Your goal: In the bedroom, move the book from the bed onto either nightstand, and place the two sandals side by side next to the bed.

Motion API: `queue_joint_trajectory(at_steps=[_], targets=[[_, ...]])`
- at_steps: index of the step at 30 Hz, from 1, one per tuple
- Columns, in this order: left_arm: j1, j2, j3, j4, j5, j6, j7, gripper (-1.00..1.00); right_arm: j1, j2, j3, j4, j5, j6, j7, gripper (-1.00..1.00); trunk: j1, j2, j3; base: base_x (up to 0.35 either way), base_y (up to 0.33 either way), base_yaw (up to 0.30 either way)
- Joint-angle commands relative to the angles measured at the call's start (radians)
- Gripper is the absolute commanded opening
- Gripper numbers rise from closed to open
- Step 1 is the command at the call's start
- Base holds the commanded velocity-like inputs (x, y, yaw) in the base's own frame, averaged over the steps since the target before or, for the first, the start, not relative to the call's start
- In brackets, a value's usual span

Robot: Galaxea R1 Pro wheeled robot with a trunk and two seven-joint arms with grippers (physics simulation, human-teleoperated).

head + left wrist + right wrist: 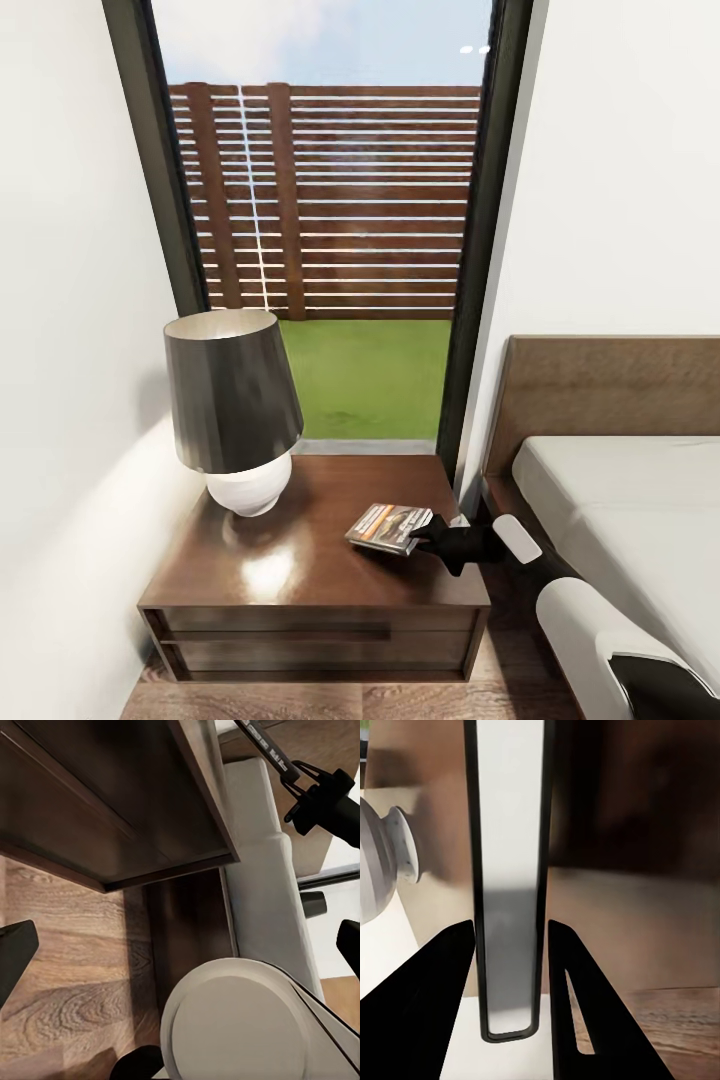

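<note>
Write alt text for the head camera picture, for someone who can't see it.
The right gripper holds the book by one edge above the right part of the dark wooden nightstand, with a lamp at the back left. Behind is a tall window onto a fence and grass; the bed lies at right.

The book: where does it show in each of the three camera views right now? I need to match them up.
Head view: the book is over the nightstand top near its right edge, held by the right gripper.
Left wrist view: seen edge-on at the upper right, gripper beside it.
Right wrist view: its edge runs up the middle between the fingers.
Shared landmark: the nightstand's dark wood; the white lamp base appears in head and right wrist views.
</note>
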Motion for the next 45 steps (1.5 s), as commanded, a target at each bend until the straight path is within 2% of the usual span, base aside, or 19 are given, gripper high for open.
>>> queue_joint_trajectory(at_steps=[1, 19, 20, 27, 45], targets=[[0.0, 0.0, -0.004, 0.0, 0.006, 0.011, -0.003, 1.0, 0.0, 0.001, -0.006, 0.0, 0.0, 0.005, -0.002, -1.0, 0.0, 0.0, -0.001, 0.0, 0.0, 0.0], [0.0, 0.0, 0.006, 0.001, 0.006, 0.011, -0.002, 1.0, 0.0, 0.001, -0.006, 0.0, 0.0, 0.005, -0.005, -1.0, 0.0, 0.0, -0.001, 0.0, 0.0, 0.0], [0.0, 0.0, 0.009, 0.001, 0.006, 0.011, -0.002, 1.0, 0.0, 0.001, -0.006, 0.0, 0.0, 0.005, -0.007, 1.0, 0.0, 0.0, -0.001, 0.0, 0.0, 0.0], [0.0, 0.0, 0.033, 0.001, 0.006, 0.011, -0.002, 1.0, 0.0, 0.002, -0.006, -0.001, 0.0, 0.006, -0.034, 1.0, 0.0, 0.0, -0.001, 0.0, 0.0, 0.0], [0.0, 0.0, 0.035, 0.001, 0.006, 0.011, -0.003, 1.0, 0.0, 0.005, -0.006, -0.002, -0.001, 0.006, -0.037, 1.0, 0.0, 0.0, -0.001, -0.001, 0.0, 0.0]])
